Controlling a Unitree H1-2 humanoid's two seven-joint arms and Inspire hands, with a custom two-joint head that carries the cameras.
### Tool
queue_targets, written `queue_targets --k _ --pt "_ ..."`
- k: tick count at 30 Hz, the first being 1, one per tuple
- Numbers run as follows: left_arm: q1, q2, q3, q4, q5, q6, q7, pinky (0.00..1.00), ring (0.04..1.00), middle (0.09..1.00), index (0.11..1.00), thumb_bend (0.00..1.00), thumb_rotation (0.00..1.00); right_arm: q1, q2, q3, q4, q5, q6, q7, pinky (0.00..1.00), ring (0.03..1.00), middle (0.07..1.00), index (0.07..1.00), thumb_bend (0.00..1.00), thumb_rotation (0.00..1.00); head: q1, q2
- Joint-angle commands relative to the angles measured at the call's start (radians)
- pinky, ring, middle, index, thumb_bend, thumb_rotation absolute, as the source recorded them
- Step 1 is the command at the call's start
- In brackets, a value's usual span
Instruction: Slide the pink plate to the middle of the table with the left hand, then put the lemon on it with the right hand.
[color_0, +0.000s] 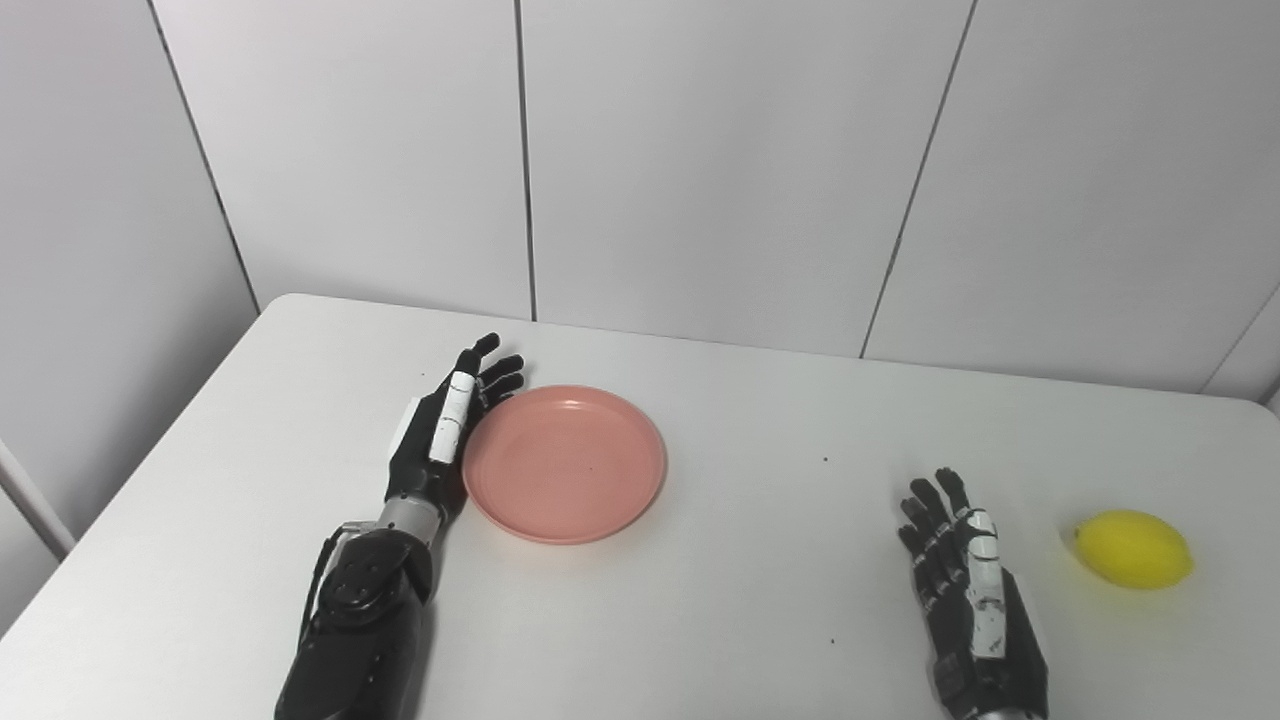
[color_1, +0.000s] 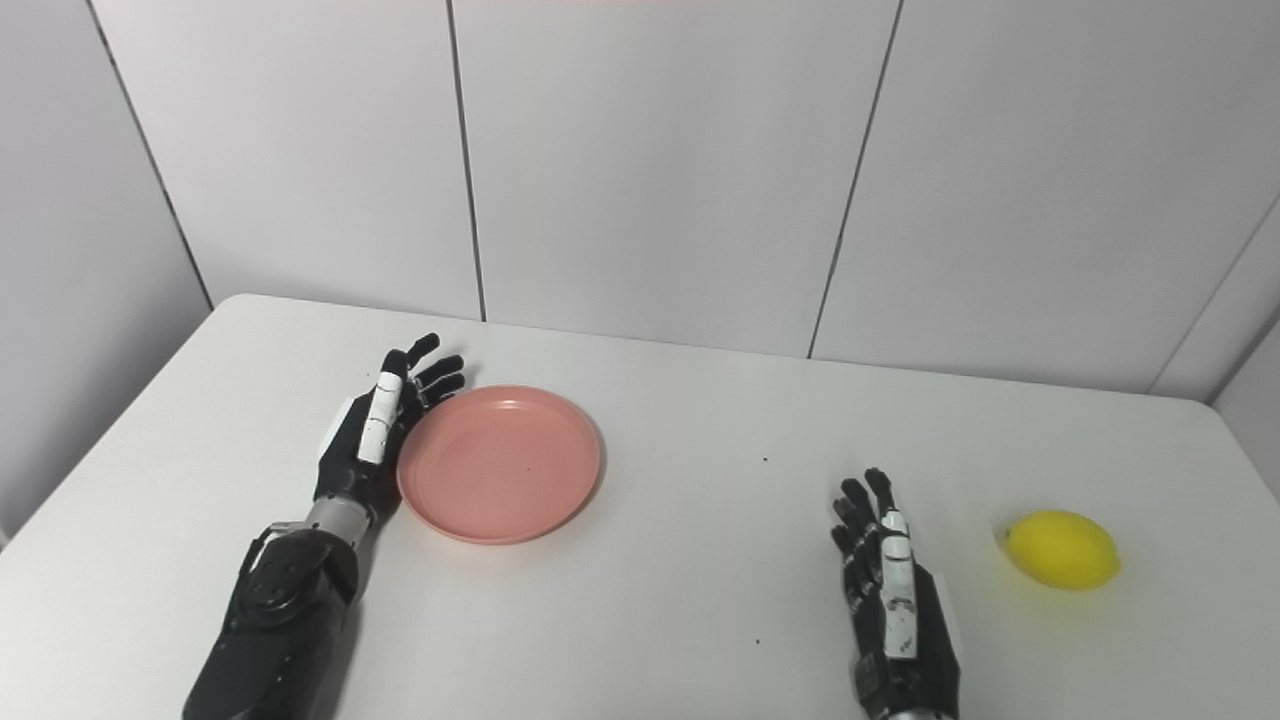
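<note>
Left robot hand (color_0: 440, 435) at plate (color_0: 565, 465) edge, released.
Plate looks light, stiff, likely slides easily: push left rim. Right robot hand (color_0: 965, 580) released, empty; lemon (color_0: 1133, 549) right, firm, may roll.

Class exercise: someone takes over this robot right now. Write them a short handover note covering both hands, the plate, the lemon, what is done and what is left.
Left hand: open, fingers straight, edge against the left rim of the pink plate.
Right hand: open, holding nothing, resting left of the lemon, not touching it.
Plate: empty, left of the table's middle.
Done: left hand is placed at the plate.
Left: slide the plate to the middle, then put the lemon on it.
</note>
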Motion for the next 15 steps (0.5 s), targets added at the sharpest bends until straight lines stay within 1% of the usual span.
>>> queue_targets --k 1,7,11,15 --pt "0.033 -0.024 -0.015 0.015 0.004 0.069 0.007 0.86 0.839 0.821 0.881 0.79 0.91 0.047 0.022 0.014 0.039 0.006 0.021 0.003 0.99 0.96 0.947 0.973 0.69 0.95 0.001 0.0" --pt "0.041 -0.036 -0.03 0.01 0.023 0.058 0.009 0.86 0.837 0.811 0.879 0.78 0.93 0.046 0.021 0.015 0.043 0.01 0.016 0.006 0.99 0.961 0.948 0.976 0.69 0.95 -0.003 0.0" --pt "0.042 -0.042 -0.036 0.012 0.028 0.052 0.018 0.81 0.828 0.802 0.885 0.78 0.93 0.045 0.021 0.015 0.045 0.01 0.017 0.005 1.0 0.963 0.949 0.977 0.68 0.95 -0.003 0.0" --pt "0.046 -0.054 -0.038 0.008 0.037 0.049 0.029 0.83 0.842 0.813 0.892 0.78 0.94 0.047 0.023 0.018 0.04 0.009 0.019 0.004 1.0 0.961 0.947 0.975 0.69 0.95 -0.005 0.001"
